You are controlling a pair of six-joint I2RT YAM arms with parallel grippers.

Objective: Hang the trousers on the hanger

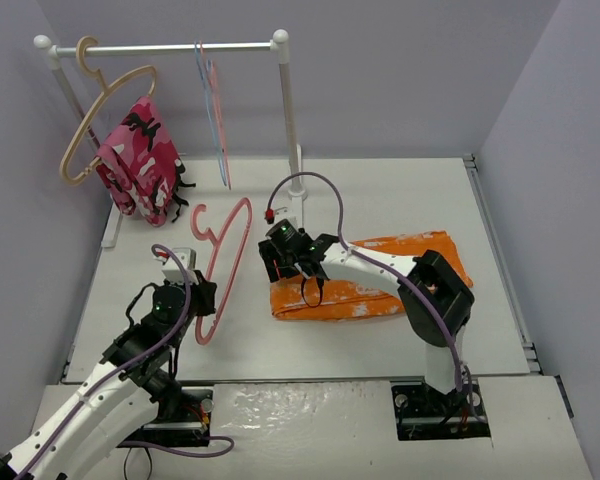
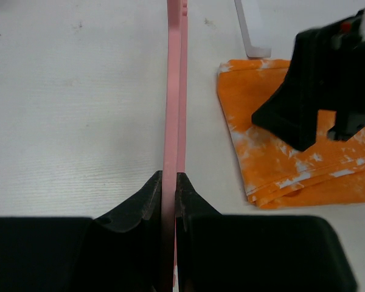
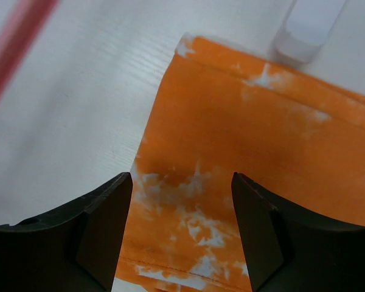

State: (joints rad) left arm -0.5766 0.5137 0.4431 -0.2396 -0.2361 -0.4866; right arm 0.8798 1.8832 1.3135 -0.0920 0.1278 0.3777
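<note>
Top external view: a white clothes rail (image 1: 170, 47) stands at the back of a white table (image 1: 400, 200). Folded orange trousers (image 1: 380, 290) with white blotches lie flat on the table just in front of the rail's right post and stretch away to its right. The right gripper (image 1: 298, 265) hovers over their left end, fingers spread wide and holding nothing. Left of that same post, the left gripper (image 1: 202, 297) is clamped tight on a salmon-pink hanger (image 1: 230, 250). The hanger's hook points toward the rail, and it sits near the trousers without touching them.
</note>
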